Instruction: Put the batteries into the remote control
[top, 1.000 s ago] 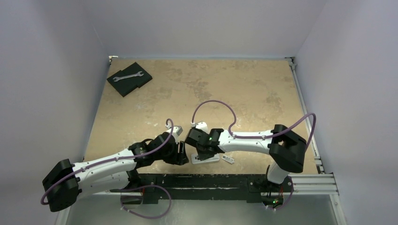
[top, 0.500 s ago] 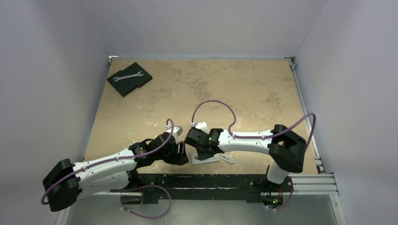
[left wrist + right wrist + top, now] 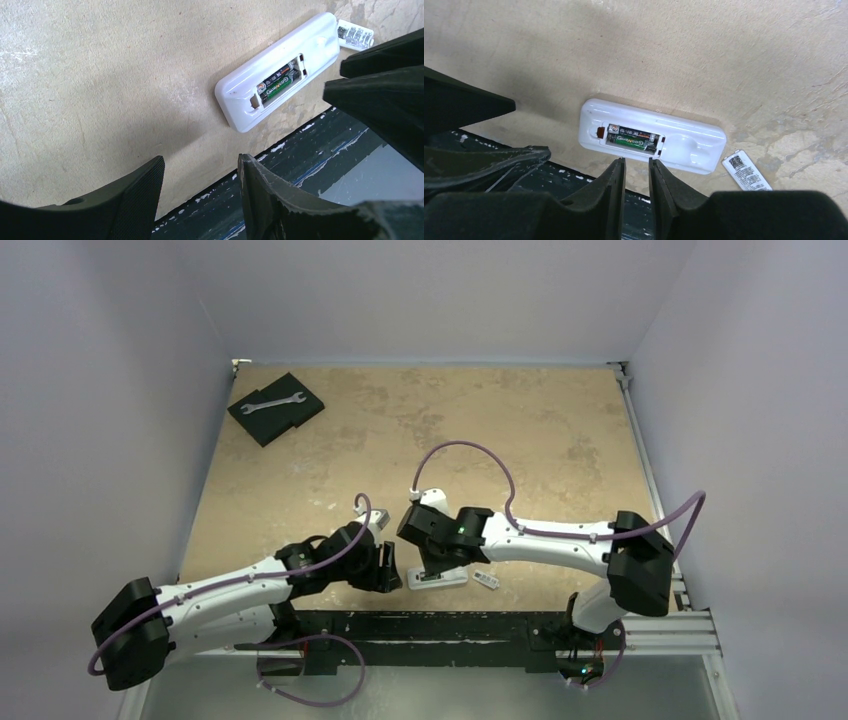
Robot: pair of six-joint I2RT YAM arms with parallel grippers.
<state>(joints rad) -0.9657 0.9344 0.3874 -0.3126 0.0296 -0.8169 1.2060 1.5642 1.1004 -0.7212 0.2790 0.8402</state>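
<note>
The white remote control [image 3: 441,579] lies back up at the table's near edge, its bay open. Both dark batteries [image 3: 633,137] lie side by side in the bay, also seen in the left wrist view [image 3: 278,83]. The remote shows in the right wrist view [image 3: 694,145] and the left wrist view [image 3: 240,95]. My right gripper [image 3: 637,162] hovers just near of the bay, empty, with only a narrow gap between its jaws; from above it is over the remote [image 3: 431,564]. My left gripper [image 3: 200,172] is open and empty, left of the remote [image 3: 391,576].
The small white cover piece [image 3: 486,581] with a printed label lies just right of the remote [image 3: 746,171]. The black table-edge rail [image 3: 450,625] runs right below the remote. A dark pad with a wrench [image 3: 275,405] sits at the far left corner.
My right wrist has drawn up and slightly away over the remote. The left arm and the remote have not moved.
</note>
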